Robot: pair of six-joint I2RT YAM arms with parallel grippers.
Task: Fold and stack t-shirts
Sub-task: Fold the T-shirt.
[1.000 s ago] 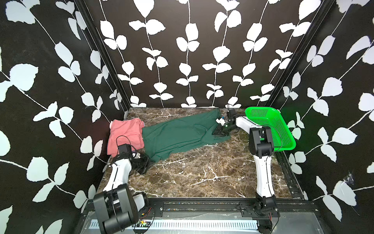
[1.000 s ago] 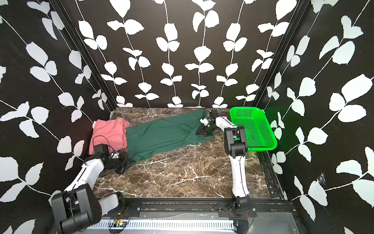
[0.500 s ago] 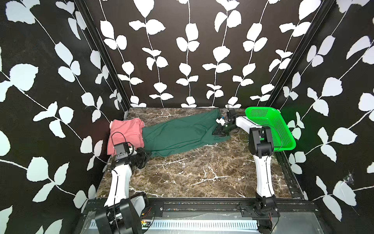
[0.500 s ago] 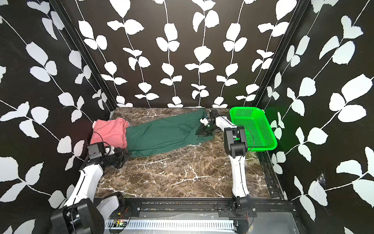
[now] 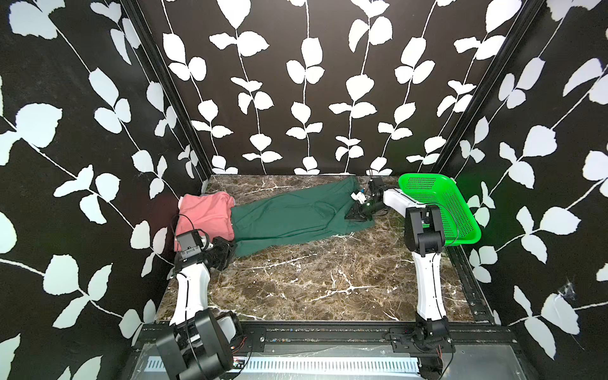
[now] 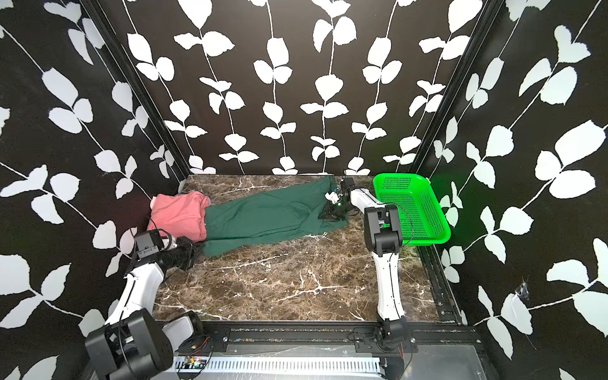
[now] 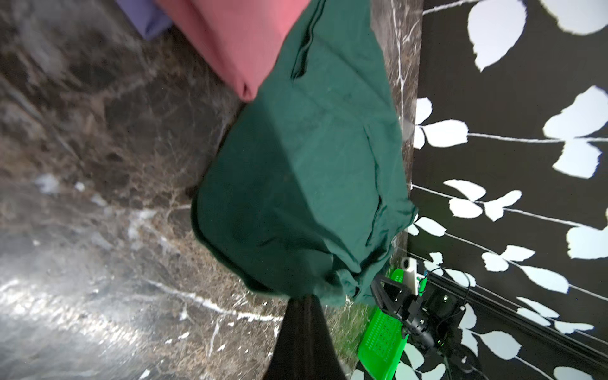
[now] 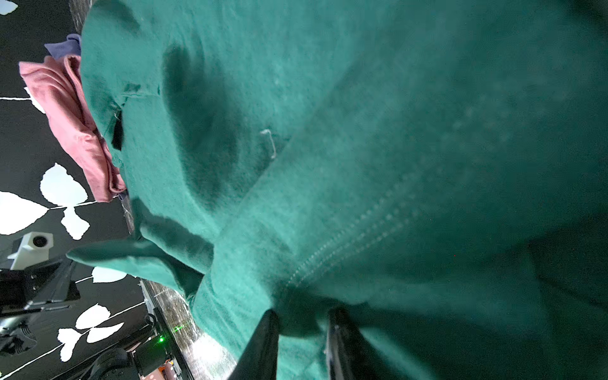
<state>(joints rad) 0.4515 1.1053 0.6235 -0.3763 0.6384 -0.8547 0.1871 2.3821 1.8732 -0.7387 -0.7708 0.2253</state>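
A dark green t-shirt (image 5: pixel 289 217) (image 6: pixel 263 217) lies stretched across the back of the marble table, held at both ends. My left gripper (image 5: pixel 230 250) (image 7: pixel 304 299) is shut on its near-left corner, beside the folded pink t-shirt (image 5: pixel 205 214) (image 7: pixel 237 39). My right gripper (image 5: pixel 353 215) (image 8: pixel 304 319) is at the shirt's far-right end, with a bunch of green cloth (image 8: pixel 362 131) pinched between its fingers. A strip of lavender t-shirt (image 7: pixel 144 16) (image 8: pixel 64 46) peeks out from under the pink one.
A bright green perforated basket (image 5: pixel 441 204) (image 6: pixel 411 204) sits tilted at the back right, just behind the right arm. Patterned walls close in the left, back and right sides. Brown marble (image 5: pixel 312 279) stretches toward the front rail.
My left gripper has shifted slightly toward the back with the shirt's corner, and its arm stands more upright. The shirt's near-left edge has drawn in. The right arm has not moved.
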